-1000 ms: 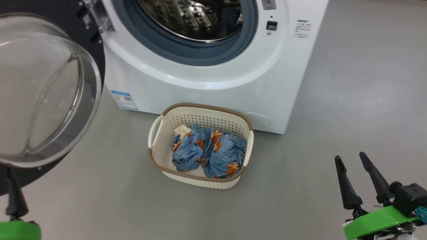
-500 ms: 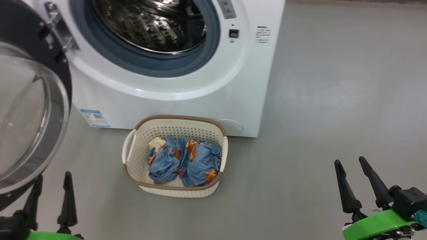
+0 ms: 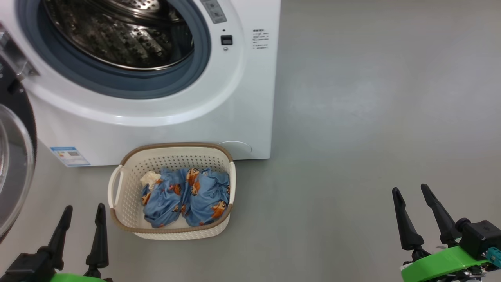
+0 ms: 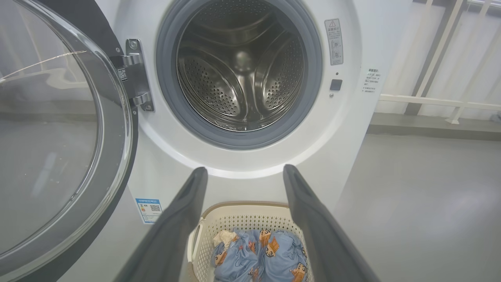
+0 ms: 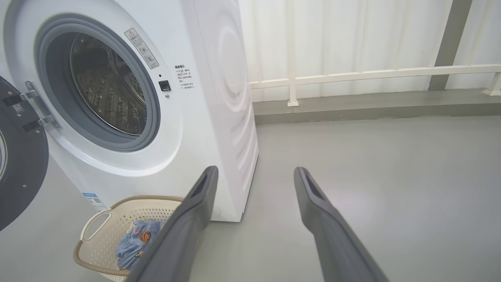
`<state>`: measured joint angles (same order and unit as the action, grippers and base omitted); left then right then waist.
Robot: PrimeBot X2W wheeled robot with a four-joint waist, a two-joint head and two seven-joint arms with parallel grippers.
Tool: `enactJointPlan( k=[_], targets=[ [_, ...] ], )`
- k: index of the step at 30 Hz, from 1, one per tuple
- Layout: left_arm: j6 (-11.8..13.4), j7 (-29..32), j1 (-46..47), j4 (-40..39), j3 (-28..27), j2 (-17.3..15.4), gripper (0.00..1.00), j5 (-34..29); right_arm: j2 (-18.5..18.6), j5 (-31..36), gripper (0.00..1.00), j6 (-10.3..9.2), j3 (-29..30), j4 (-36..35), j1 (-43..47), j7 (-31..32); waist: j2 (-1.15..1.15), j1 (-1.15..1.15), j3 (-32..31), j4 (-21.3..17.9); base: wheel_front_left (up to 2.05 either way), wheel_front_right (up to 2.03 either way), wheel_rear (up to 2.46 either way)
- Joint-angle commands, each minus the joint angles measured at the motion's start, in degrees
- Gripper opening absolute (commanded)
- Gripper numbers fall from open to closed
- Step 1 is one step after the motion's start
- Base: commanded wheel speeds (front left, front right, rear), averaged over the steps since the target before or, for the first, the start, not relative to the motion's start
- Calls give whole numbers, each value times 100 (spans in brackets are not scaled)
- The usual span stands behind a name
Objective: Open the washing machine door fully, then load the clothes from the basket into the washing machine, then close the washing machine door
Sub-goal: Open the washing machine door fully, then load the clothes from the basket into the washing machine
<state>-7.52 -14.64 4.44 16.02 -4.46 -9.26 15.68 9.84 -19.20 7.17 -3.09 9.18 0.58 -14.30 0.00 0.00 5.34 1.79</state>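
Head view: with the washing machine door (image 3: 17, 102) swung open left of the basket (image 3: 172, 145) and the clothes (image 3: 188, 196) heaped inside it, loading seems next, so the left claw (image 3: 84, 207) or the right claw (image 3: 410, 188), both wide and empty, must reach down for them.

clothes (image 3: 186, 194) in basket (image 3: 129, 192), basket before washing machine (image 3: 156, 129) (door (image 3: 15, 168) at its left)

Left gripper (image 4: 244, 169) fingers spread, nothing between them, above basket (image 4: 242, 206) of blue clothes (image 4: 262, 256) at foot of washing machine (image 4: 164, 176); washing machine door (image 4: 58, 137) swung open left, steel drum (image 4: 238, 78) exposed.
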Motion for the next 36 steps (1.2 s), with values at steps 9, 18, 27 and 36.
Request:
enactJointPlan(
  k=[9, 18, 27, 36],
  targets=[
    [4, -36, 2, -251, -194, -47, 100, 82, 41, 32, 100, 32, -49, -161, -25, -70, 0, 0, 19, -304, 0, 0, 0],
    [3, -36, -3, -221, -205, -1, 100, 134, 20, 38, 100, 32, -23, -159, -25, -70, 0, 0, 17, -351, 0, 0, 0],
    [3, -36, 56, -129, -101, -29, 100, 286, 13, 42, 100, 32, -22, -169, -59, -70, 0, 0, 46, -345, 4, -14, 11],
    [3, -36, 161, -115, -1, -102, 100, 363, -11, 48, 100, 32, -4, -174, -118, -70, 0, 0, 147, -326, 45, -146, 101]
  ],
)
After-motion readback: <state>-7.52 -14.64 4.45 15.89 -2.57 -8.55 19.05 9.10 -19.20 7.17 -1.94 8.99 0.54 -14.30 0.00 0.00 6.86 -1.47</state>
